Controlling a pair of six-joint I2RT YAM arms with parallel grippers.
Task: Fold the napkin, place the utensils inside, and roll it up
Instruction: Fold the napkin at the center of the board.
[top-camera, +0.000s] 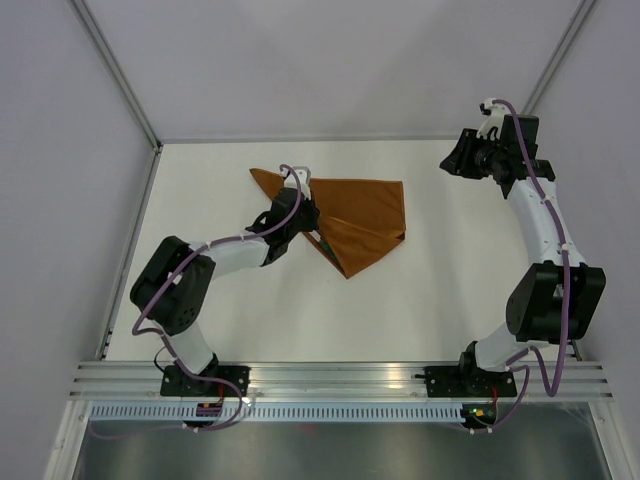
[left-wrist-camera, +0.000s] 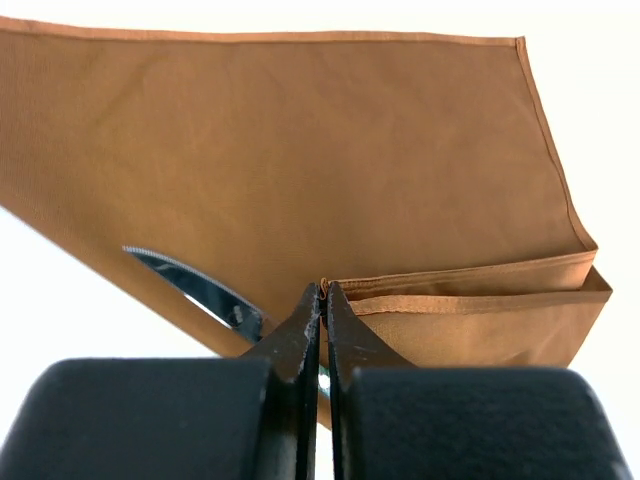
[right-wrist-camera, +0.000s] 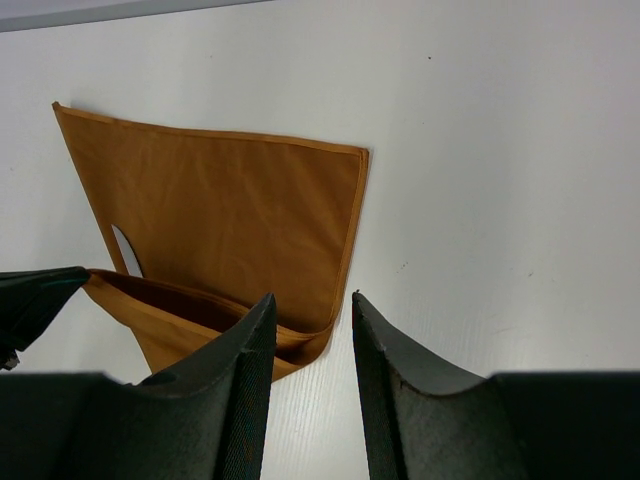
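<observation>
On desk centre, napkin (top-camera: 365, 215): rust-orange, folded over into a rough triangle. Its left part is covered by the left arm in the top view.
Napkin layers: the hems are stacked at one corner. In the right wrist view the top layer slants up toward the left pincer, with a dark pocket under it whose inside is not visible.
Left pincer (left-wrist-camera: 323, 292): fingers are pressed together, clamped on a thin hem of the napkin at the fold. The fingers hide how much cloth is in the bite. In the top view the wrist blocks the tips.
Utensil (left-wrist-camera: 190, 283): a slim shiny knife blade with a toothed edge and part of its green handle show, just beside the left pincer. Its near end is cut off behind a finger. I cannot tell whether it lies on top of the cloth or between layers, and the blade's colour is hard to make out.
Right pincer (right-wrist-camera: 312, 300): jaws are apart with nothing between them. It is held above the desk at the far right, well apart from the napkin.
Desk (top-camera: 450, 290): white, bare on the right side. Its near edge is visible between the arm bases.
</observation>
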